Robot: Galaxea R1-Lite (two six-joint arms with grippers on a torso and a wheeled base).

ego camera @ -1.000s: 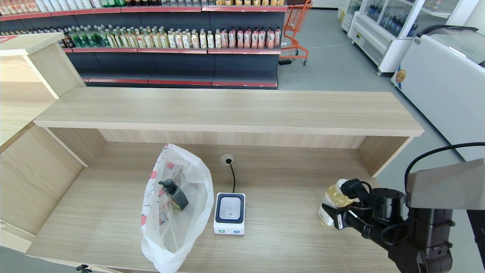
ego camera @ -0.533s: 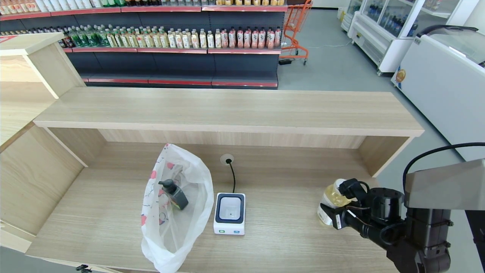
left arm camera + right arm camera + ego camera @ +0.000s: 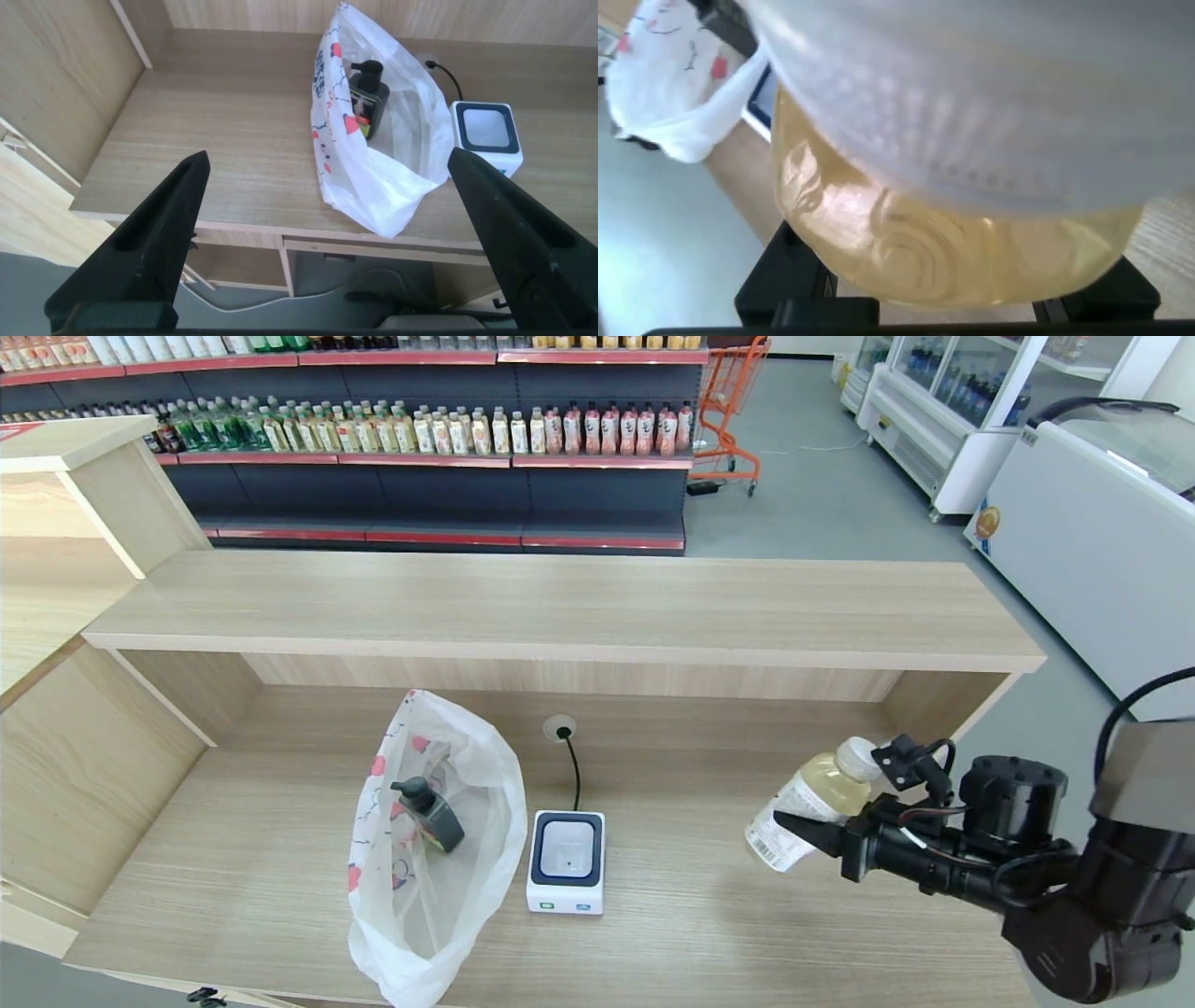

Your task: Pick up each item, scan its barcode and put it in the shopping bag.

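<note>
Bottle [image 3: 798, 812] clamped in right gripper [image 3: 840, 795], tilted with barcode end toward scanner [image 3: 565, 861] at nine o'clock, presumably for scanning. Left gripper [image 3: 327, 163] fingers apart, facing bag [image 3: 425, 905].

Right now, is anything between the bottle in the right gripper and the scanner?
Nothing visible. The right gripper holds the bottle tilted above the counter, and only bare counter lies between it and the scanner. The shopping bag sits beyond the scanner, toward the robot's left.
</note>
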